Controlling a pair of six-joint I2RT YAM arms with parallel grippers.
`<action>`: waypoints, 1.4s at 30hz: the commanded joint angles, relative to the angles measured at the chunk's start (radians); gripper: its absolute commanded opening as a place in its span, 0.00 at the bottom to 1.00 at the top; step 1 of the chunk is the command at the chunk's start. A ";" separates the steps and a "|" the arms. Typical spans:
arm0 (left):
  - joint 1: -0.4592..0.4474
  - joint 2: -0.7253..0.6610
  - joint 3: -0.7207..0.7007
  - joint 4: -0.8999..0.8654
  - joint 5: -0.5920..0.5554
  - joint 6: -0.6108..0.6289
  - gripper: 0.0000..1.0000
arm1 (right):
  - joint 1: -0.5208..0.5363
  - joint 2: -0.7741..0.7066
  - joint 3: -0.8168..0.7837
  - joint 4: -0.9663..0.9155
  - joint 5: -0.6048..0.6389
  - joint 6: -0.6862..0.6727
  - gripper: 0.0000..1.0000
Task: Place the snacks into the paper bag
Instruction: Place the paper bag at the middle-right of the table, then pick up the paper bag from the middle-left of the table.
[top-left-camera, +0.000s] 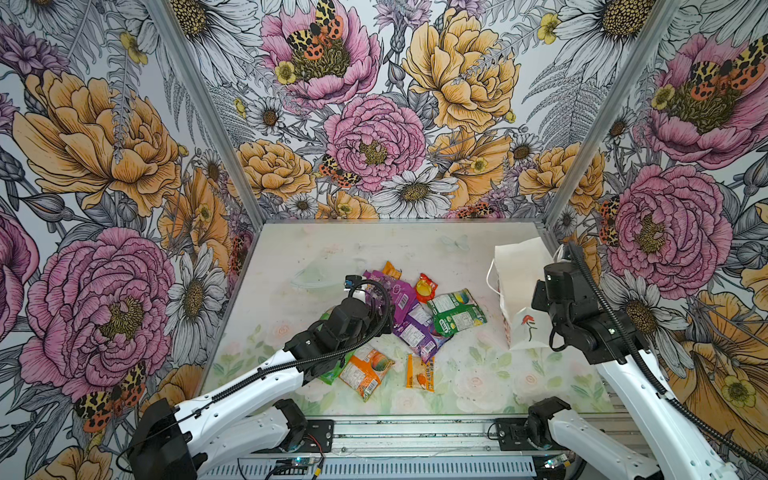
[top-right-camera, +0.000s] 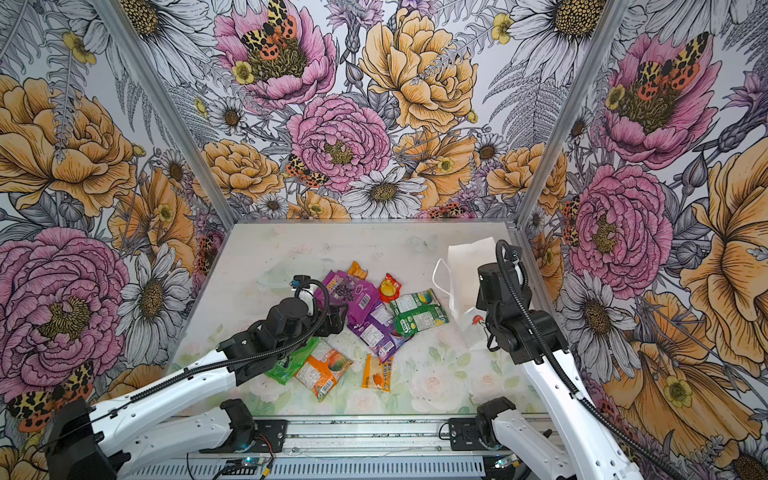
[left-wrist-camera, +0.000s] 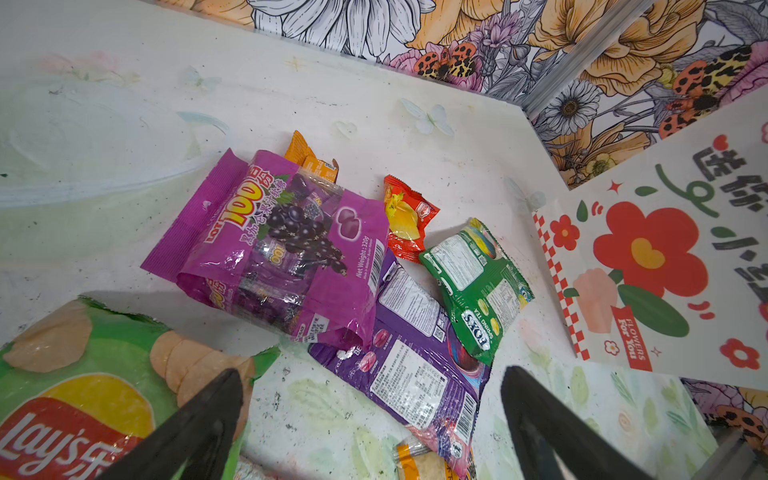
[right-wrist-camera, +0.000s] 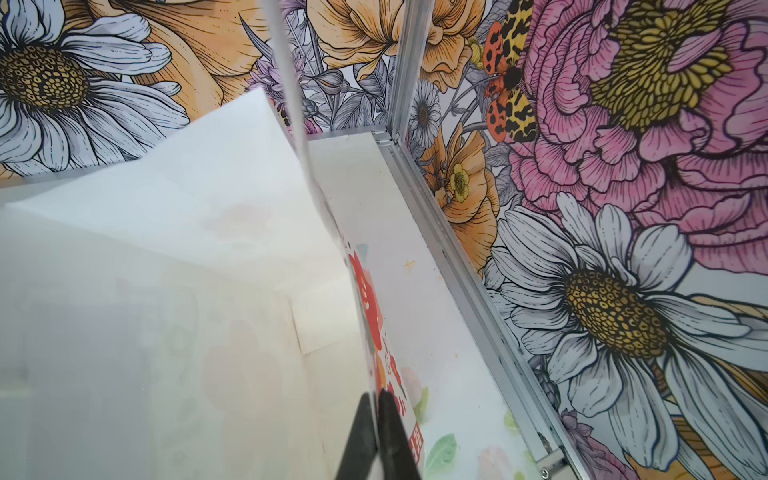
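**We pinch the paper bag with the right gripper; the left gripper hangs spread over the snacks.**

Our right fingers are pressed together on the thin top edge of the white bag (red flowers printed on its side), which stands at the right side of the table, near the wall. Our left fingers stand wide apart, grasping nothing, above the gap between the Lay's bag and the purple pouch. The magenta pouch overlaps the purple one. The green-white packet and the red sachet lie just beside them. The wide orange packet and the slim orange packet sit nearer our base. All of them lie on the table, outside the bag.
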 joint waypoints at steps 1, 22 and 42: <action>-0.005 -0.017 0.005 -0.013 -0.058 0.015 0.99 | 0.022 0.005 0.049 -0.088 0.066 0.013 0.00; 0.255 -0.157 -0.073 -0.225 -0.047 -0.084 0.99 | 0.152 0.025 -0.057 0.061 -0.068 0.038 0.00; 0.519 -0.559 -0.359 -0.573 0.019 -0.552 0.99 | 0.151 -0.035 -0.116 0.126 -0.080 0.050 0.00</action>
